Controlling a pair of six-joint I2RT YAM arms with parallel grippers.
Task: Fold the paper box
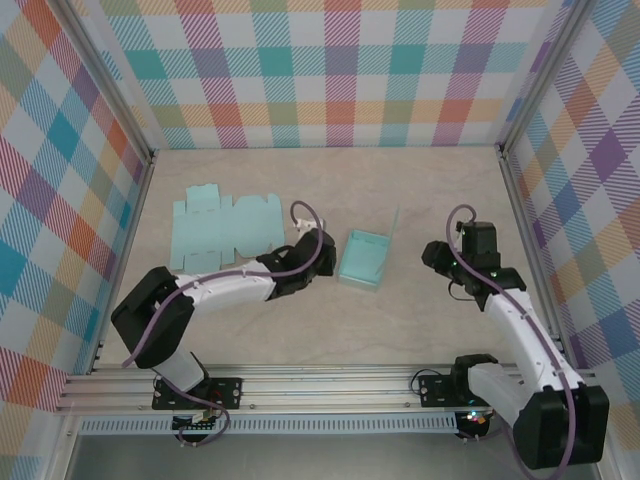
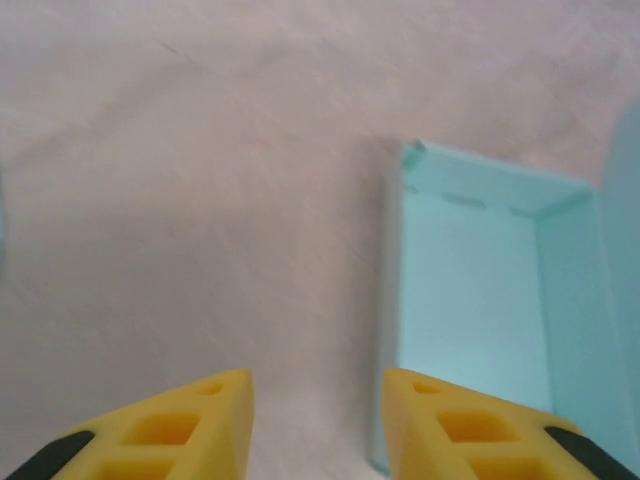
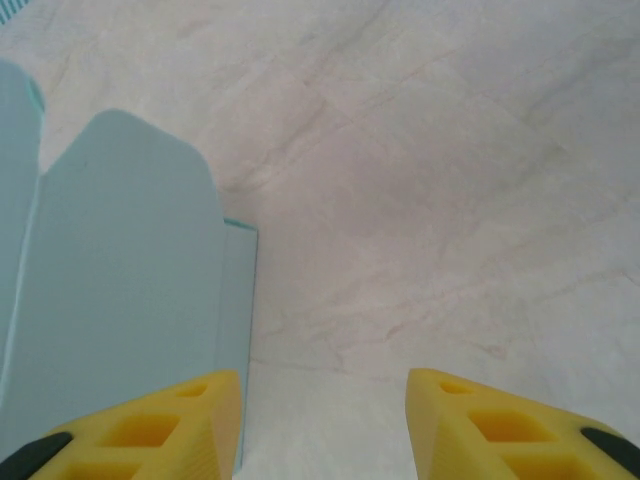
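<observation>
At the far left of the table (image 1: 420, 180), a pale, faintly veined, stone-look surface, lie the flat box blanks (image 1: 222, 228). They are thin sheets of mint-green card, die-cut with notched tabs and crease lines, set side by side and overlapping a little.

The left arm, white-shelled with a purple cable looped along it, reaches in just right of the blanks. The left gripper (image 1: 322, 262) is raised above the table, right beside the paper box (image 1: 365, 258). From above its tips are lost under the dark wrist, so contact with the box wall is hard to judge. In the left wrist view the left gripper (image 2: 318, 405) is spread, and its blocky yellow fingers (image 2: 190, 425), pierced by rectangular cut-outs, have only bare table between them. The right-hand finger lies at the near corner of the paper box (image 2: 470, 300).

That box stands near the middle of the table, between the two arms. It is a shallow rectangular tray of the same matte mint card, with thin straight walls and an open top. A tall lid panel rises along its right side.

In the right wrist view that panel (image 3: 120, 280) is a smooth sheet with clipped upper corners. The right gripper (image 3: 322, 405) is about half open and holds nothing. Seen from overhead, the right gripper (image 1: 432, 256) is clear of the box.
</observation>
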